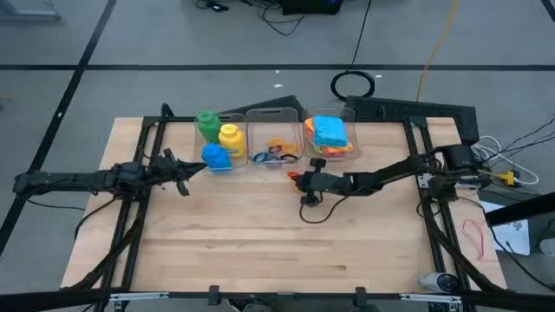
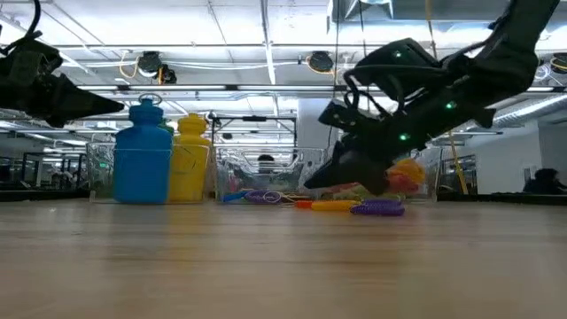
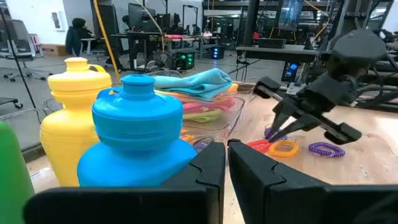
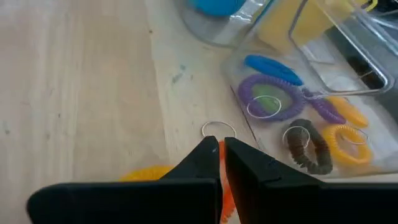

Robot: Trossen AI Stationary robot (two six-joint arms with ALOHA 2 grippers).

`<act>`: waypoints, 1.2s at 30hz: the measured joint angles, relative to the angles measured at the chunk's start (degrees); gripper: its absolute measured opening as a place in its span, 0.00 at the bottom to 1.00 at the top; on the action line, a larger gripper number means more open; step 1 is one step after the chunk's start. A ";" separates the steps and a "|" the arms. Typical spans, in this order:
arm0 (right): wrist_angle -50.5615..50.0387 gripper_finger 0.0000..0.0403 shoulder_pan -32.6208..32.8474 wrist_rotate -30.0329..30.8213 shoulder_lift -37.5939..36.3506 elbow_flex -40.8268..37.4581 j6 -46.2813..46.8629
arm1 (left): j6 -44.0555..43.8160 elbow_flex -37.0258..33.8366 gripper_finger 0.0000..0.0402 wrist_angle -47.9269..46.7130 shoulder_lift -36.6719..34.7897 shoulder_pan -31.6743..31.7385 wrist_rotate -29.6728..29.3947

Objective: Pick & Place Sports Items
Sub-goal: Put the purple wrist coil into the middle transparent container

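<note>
Behind the closed right pincer [image 4: 221, 163], an orange ring [image 4: 227, 196] is mostly hidden on the wooden counter [image 1: 260, 234]; left pincer [image 3: 226, 163] closed too.

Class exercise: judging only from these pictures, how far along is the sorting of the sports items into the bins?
Not done yet: the green bottle, yellow bottle and blue bottle stand in the left bin, and the folded cloths fill the right bin.

In hand: the right gripper pinches nothing.

Left: the purple ring and orange ring lie on the table.
</note>
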 joint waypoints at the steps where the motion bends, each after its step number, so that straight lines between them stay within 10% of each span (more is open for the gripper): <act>1: -0.03 0.00 0.00 -0.04 0.00 0.00 -0.63 | 0.01 0.00 0.05 0.00 0.00 0.00 0.00; 36: -15.37 0.00 9.63 -0.25 -0.20 0.13 -2.32 | 0.01 0.00 0.05 0.00 0.00 0.00 0.00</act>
